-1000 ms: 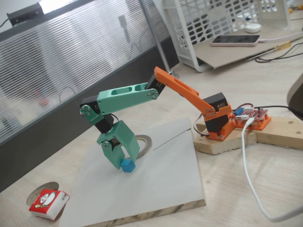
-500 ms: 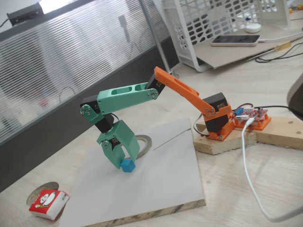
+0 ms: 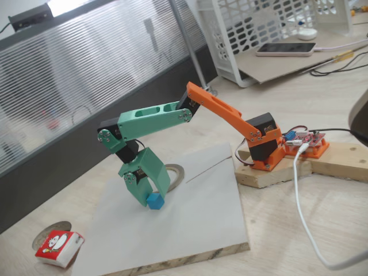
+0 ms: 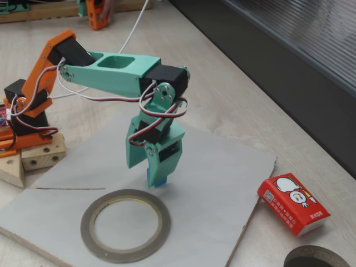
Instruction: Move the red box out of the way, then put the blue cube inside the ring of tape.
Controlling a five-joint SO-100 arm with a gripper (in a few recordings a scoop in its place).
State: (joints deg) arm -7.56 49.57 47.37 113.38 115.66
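The green gripper (image 3: 150,197) (image 4: 157,176) points down over the grey board, open around the blue cube (image 3: 154,200) (image 4: 159,181), which shows at its fingertips. The ring of tape (image 3: 178,171) (image 4: 125,224) lies flat on the board, partly hidden behind the gripper in one fixed view and, in the other, close in front of the gripper. Its hollow centre is empty. The red box (image 3: 59,247) (image 4: 292,204) lies on the table off the board's edge, well apart from the gripper.
The grey board (image 3: 195,213) (image 4: 222,161) rests on the wooden table. A round dark roll of tape lies on the tabletop beside the red box. The orange arm base (image 3: 264,149) (image 4: 22,117) sits on a wooden block, with a white cable (image 3: 305,213) nearby.
Hardly anything differs: the arm has shifted by only a few pixels. Ring and red box lie as before.
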